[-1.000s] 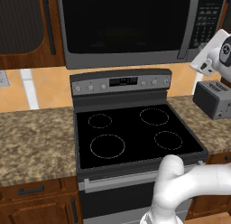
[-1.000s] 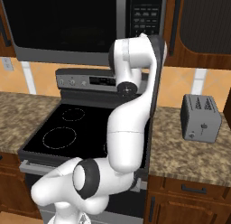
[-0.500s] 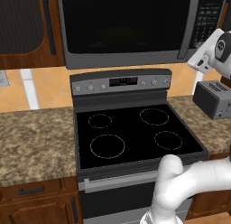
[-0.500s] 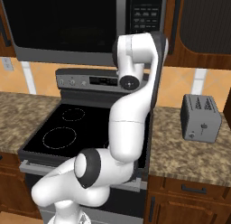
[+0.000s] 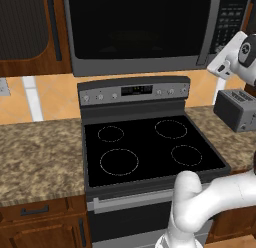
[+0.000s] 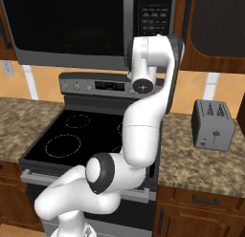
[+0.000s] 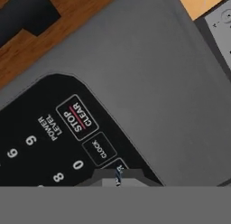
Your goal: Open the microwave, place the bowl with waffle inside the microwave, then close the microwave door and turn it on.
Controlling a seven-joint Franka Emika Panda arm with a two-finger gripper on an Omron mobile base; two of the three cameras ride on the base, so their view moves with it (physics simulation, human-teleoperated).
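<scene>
I see the microwave [image 5: 140,32] above the stove [image 5: 150,152], its door [image 5: 135,29] closed. My arm [image 6: 143,116] reaches up to the keypad [image 6: 157,16] at the microwave's right side. My gripper [image 7: 118,177] has its 2 fingertips pressed together, right at the keypad's bottom row, just below the CLOCK button [image 7: 100,149].
</scene>
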